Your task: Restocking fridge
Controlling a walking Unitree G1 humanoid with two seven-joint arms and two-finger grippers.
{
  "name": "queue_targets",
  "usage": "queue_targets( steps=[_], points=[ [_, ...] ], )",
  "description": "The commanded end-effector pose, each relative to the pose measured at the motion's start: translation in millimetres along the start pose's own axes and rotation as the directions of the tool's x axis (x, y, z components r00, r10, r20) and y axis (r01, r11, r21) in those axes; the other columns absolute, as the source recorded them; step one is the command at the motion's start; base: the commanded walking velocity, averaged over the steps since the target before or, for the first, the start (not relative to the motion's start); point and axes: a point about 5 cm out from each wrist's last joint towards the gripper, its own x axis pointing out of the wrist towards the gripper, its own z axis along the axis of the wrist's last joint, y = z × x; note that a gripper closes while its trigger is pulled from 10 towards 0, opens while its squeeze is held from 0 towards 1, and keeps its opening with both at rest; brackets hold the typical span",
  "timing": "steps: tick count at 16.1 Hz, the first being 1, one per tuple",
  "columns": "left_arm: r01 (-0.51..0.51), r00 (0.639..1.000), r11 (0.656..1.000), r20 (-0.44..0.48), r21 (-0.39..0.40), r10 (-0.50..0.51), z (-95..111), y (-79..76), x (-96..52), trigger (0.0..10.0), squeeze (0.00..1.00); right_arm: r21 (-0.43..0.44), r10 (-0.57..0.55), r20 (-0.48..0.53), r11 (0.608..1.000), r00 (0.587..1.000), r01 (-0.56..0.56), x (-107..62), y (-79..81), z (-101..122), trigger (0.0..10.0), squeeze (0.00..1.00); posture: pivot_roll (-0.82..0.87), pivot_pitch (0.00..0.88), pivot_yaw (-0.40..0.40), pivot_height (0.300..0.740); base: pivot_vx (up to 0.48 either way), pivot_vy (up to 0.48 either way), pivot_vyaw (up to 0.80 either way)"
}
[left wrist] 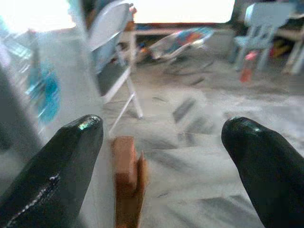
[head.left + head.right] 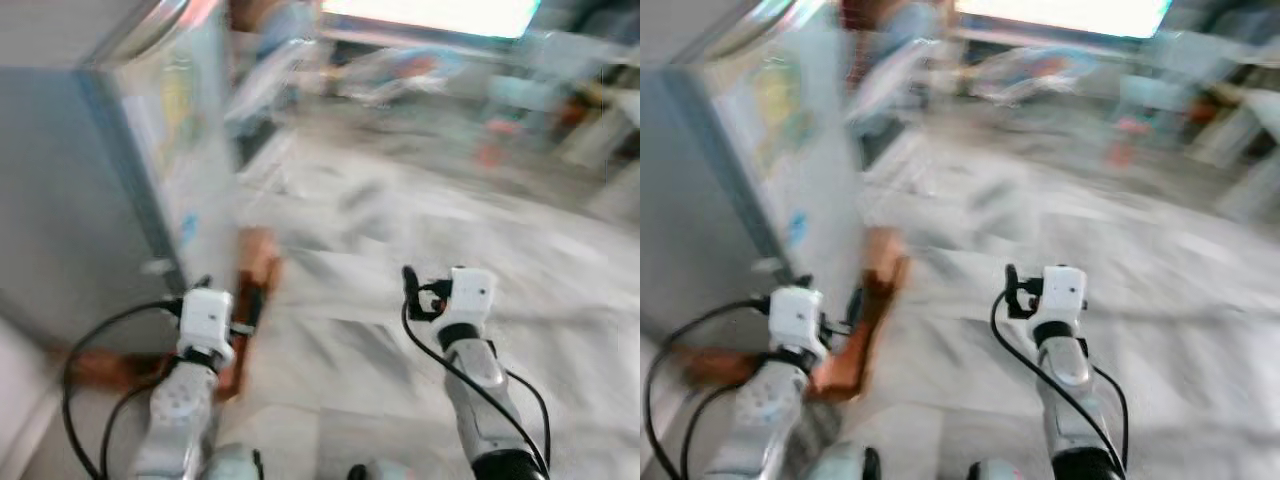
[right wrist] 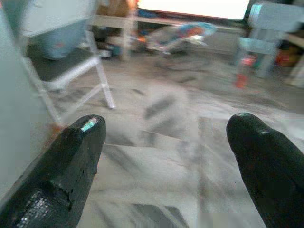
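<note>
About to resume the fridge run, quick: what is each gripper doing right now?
Left gripper: open, holding nothing, beside the fridge.
Right gripper: open, holding nothing, over the floor.

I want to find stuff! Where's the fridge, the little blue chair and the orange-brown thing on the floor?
fridge (image 2: 60,190), left eye view, its grey side wall.
little blue chair (image 1: 266,19), left wrist view, its backrest.
orange-brown thing (image 1: 124,166), left wrist view, its upper face.

Heavy motion blur, bright window glare.

The fridge (image 2: 120,180) stands left, a folding chair (image 1: 111,52) behind it.
</note>
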Motion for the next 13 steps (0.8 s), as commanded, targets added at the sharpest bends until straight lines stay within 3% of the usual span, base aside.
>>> queue_targets(
  steps=[1, 3, 13],
  points=[
    [0.017, 1.0, 1.0, -0.012, -0.009, -0.017, -3.9, -6.0, -3.5, 10.0, 0.0, -0.011, -0.002, 0.036, 1.0, 0.999, 0.003, 5.4, -0.9, 10.5, 10.0, 0.0, 0.13, 0.099, -0.071, 0.74, 0.435, 0.0, 0.0],
    [0.016, 1.0, 1.0, -0.008, -0.002, -0.016, -3.6, -6.3, -2.8, 10.0, 0.0, -0.012, -0.003, 0.035, 1.0, 0.999, 0.004, 5.2, -0.9, 10.0, 10.0, 0.0, 0.13, 0.099, -0.071, 0.74, 0.392, 0.0, 0.0],
    [-0.064, 0.998, 0.998, -0.014, 0.017, 0.064, -4.7, 1.5, -0.5, 10.0, 0.0, -0.013, 0.002, 0.036, 1.0, 0.999, -0.002, 5.3, 0.2, 9.8, 10.0, 0.0, 0.14, 0.1, -0.075, 0.74, 0.0, 0.0, 0.0]
  ],
)
